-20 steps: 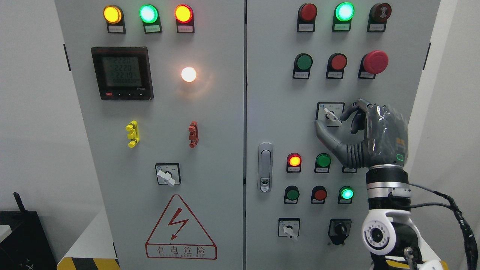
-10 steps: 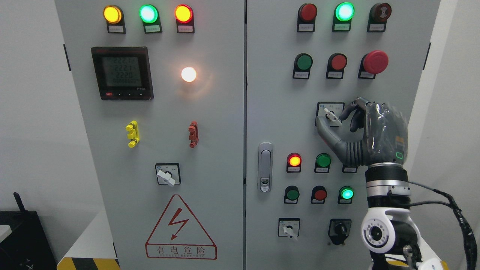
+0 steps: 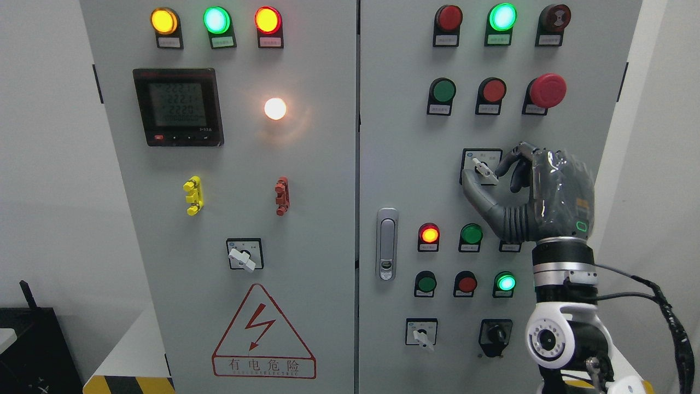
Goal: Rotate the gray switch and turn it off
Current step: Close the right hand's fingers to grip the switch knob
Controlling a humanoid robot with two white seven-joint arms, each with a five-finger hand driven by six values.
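right hand (image 3: pixel 538 197) at gray switch (image 3: pixel 484 171); lever sits between thumb below-left and index fingertip right, fingers around it, thumb still short of it. step: grasp not yet set, turn pending. next: wrist twist, firm pinch.

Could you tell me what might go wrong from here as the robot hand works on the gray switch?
The right robot hand does not yet pinch the gray switch lever, so the fingertips could slip as it turns. The red mushroom button sits just above and the green button just below, so a drifting hand might bump either.
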